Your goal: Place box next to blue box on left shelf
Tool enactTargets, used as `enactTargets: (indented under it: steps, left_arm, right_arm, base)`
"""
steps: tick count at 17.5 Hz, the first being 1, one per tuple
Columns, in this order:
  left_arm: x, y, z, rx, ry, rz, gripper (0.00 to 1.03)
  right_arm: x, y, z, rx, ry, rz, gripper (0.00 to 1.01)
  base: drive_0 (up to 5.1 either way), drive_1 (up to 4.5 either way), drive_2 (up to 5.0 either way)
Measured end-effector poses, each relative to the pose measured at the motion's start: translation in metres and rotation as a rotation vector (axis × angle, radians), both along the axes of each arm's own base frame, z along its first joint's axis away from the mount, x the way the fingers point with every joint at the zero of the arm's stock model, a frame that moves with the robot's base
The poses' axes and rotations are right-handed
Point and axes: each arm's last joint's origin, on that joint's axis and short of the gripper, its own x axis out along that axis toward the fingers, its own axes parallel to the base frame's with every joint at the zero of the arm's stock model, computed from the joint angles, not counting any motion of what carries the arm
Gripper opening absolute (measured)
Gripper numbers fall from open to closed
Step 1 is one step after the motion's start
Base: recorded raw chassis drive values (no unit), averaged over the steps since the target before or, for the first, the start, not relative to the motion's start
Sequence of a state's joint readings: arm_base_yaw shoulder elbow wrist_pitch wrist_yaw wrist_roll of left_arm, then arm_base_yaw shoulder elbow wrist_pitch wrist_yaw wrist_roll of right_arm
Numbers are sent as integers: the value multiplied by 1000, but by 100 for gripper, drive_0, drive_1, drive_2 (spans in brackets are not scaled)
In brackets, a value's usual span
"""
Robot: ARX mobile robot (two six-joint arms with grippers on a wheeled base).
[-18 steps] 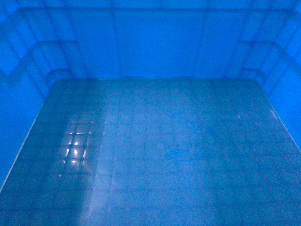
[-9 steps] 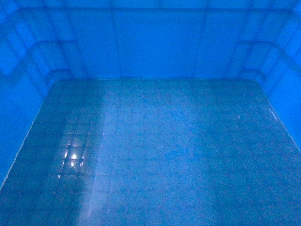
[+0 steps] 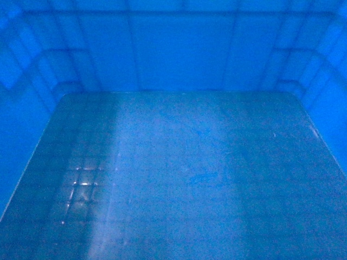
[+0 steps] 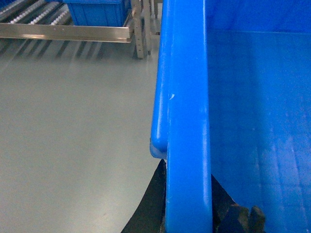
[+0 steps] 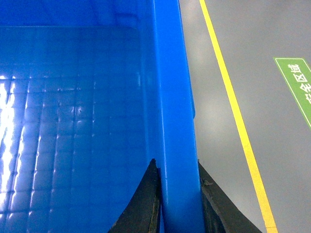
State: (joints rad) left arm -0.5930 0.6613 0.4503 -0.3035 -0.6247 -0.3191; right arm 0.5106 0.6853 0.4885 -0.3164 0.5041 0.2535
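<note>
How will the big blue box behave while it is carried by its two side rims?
The box looks empty, so probably light for its size. Its thick rim and ribbed walls suggest stiffness. The glossy plastic could slip between the fingers.

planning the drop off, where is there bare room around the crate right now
Bare grey floor lies left of the box, up to the roller shelf holding a blue crate. Right of the box, open floor reaches the yellow line. Both box rims are crowded by the left gripper and right gripper.

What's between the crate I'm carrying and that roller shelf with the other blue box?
Only bare grey floor, left wrist view, between the box and the shelf.
</note>
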Motion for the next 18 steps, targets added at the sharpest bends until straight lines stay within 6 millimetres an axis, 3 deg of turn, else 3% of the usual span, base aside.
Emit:
enactTargets:
  steps: [18]
  left_arm:
    - [0,0,0,2,3,0,9]
  right_arm:
    - [0,0,-1,-2,5,0,12]
  base:
    - [-2,430,-434]
